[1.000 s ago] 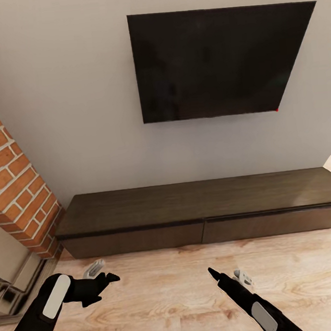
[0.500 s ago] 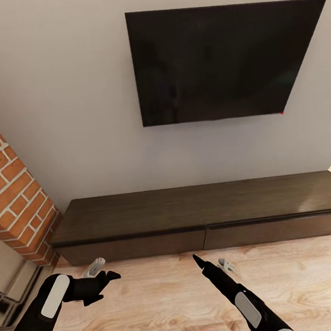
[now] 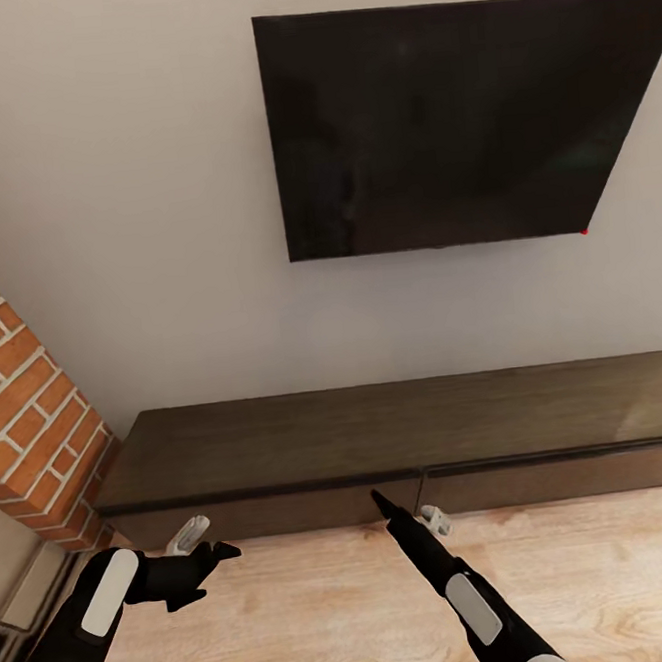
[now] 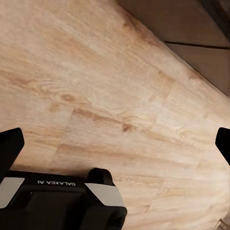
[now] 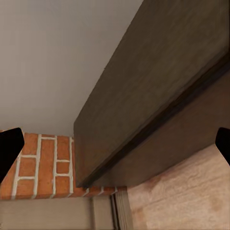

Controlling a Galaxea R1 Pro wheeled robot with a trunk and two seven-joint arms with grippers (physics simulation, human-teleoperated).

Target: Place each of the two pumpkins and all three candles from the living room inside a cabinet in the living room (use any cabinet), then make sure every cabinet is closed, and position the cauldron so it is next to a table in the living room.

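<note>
Cabinet (image 3: 401, 445) looms closer, drawers shut, as right gripper (image 3: 405, 510), fingers spread wide, has advanced to its front; left gripper (image 3: 199, 548) stays wide over floor (image 3: 614, 577).

Floor (image 3: 296, 615) in front of cabinet (image 3: 380, 437) is bare, free passage for both arms. Cabinet top bare too (TV (image 3: 453, 120) hangs well above it). Drawer fronts flush, no handles. Brick column (image 3: 27, 408) blocks the cabinet's left end. Right gripper (image 3: 405, 510) near the drawer seam, left gripper (image 3: 201, 543) over open floor.
</note>
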